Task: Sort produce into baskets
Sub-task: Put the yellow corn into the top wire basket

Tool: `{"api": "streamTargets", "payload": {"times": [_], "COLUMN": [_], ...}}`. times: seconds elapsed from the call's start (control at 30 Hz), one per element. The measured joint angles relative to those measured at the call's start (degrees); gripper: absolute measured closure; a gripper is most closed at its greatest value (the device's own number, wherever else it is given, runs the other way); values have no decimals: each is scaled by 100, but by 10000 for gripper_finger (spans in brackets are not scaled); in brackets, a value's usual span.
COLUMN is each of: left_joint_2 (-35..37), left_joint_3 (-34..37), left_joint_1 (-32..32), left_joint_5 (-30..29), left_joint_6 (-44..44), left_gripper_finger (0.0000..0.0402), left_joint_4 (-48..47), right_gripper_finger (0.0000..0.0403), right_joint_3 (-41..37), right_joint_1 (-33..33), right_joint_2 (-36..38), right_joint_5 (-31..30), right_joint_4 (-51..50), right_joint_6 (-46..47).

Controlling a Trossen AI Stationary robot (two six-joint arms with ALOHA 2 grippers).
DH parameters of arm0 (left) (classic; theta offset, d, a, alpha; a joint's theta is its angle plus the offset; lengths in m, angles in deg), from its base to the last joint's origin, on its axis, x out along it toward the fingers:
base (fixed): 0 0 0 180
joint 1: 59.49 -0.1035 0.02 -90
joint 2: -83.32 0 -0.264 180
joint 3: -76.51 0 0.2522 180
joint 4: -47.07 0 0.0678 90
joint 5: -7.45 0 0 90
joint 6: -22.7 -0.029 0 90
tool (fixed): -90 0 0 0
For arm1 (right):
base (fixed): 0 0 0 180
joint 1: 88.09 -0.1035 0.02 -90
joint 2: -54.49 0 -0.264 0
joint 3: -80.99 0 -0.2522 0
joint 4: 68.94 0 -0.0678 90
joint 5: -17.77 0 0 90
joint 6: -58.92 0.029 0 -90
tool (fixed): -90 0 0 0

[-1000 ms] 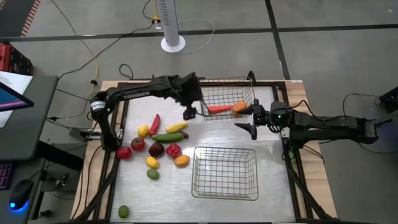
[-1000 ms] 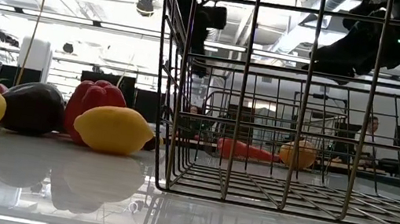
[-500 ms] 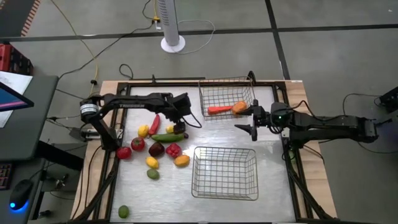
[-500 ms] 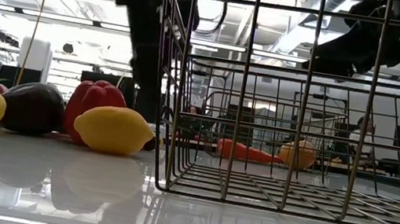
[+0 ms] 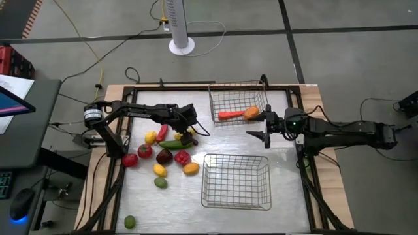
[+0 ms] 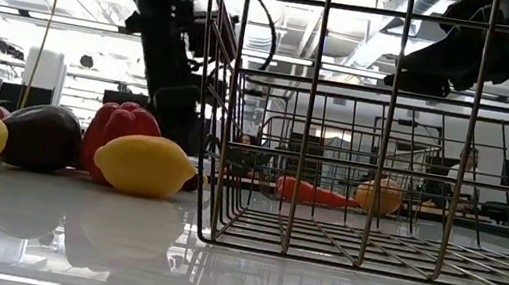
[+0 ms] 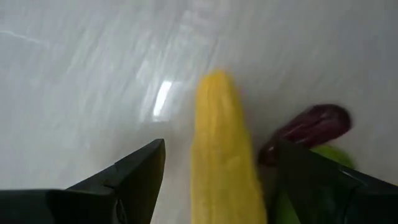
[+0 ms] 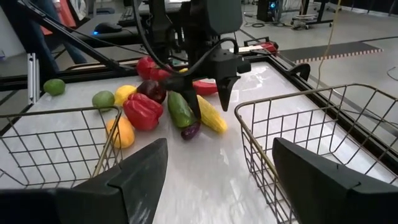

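Observation:
My left gripper [image 5: 187,132] is open, low over the produce pile at the table's left. Its fingers stand on either side of a long yellow piece [image 7: 221,155] that lies on the table; whether they touch it I cannot tell. A small maroon piece [image 7: 311,124] and a green cucumber [image 5: 173,143] lie beside it. The right wrist view shows this gripper [image 8: 211,102] pointing down at the pile. My right gripper [image 5: 261,128] is open and empty, above the table between the two baskets. The far basket [image 5: 225,98] holds a long orange-red piece [image 5: 230,115] and a round orange one [image 5: 251,112].
The near basket [image 5: 236,196] stands at the table's near middle. Around the left gripper lie a red chili [image 5: 162,129], a red pepper [image 5: 182,156], a dark maroon piece [image 5: 164,156], yellow, orange and green pieces. A green piece [image 5: 129,222] lies at the near left corner.
My left gripper has gone from beside the far basket's left wall toward the table's near left and down onto the produce pile, ending over the long yellow piece. The produce has stayed in place.

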Motion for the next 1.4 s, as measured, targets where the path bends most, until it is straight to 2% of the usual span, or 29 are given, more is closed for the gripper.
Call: {"api": "streamTargets", "payload": {"times": [0.17,0.27,0.57,0.63,0.83,0.93,1.03,1.1,1.17,1.3,1.4], "left_joint_2": [0,0,0,-2,-2,-2,-2,-2,0,-8,-166], "left_joint_3": [178,188,176,66,-701,-1192,-1675,-1954,-2096,-2109,-2118], "left_joint_1": [0,0,-49,-81,-136,-133,-131,-140,-144,-155,-245], "left_joint_5": [-219,-326,-414,-406,-829,-1432,-2308,-2631,-2494,-1645,-1373], "left_joint_6": [-1,-6,-159,-237,-537,-814,-1020,-1151,-1320,-1632,-1605], "left_gripper_finger": [121,140,264,281,269,255,253,255,256,253,248], "left_joint_4": [-18,-62,-99,-357,-725,-706,-664,-386,164,1432,2454], "right_gripper_finger": [88,88,88,88,88,88,88,88,88,88,88], "right_joint_3": [0,0,0,0,0,0,0,0,0,0,0], "right_joint_1": [0,0,2,2,15,15,15,15,15,14,13], "right_joint_2": [0,0,0,0,0,0,0,0,0,0,0], "right_joint_5": [0,0,0,0,0,0,0,0,0,0,0], "right_joint_4": [89,154,124,88,96,100,101,104,107,111,121], "right_joint_6": [-3,-7,-22,-22,-56,-63,-65,-69,-81,-83,-81]}}
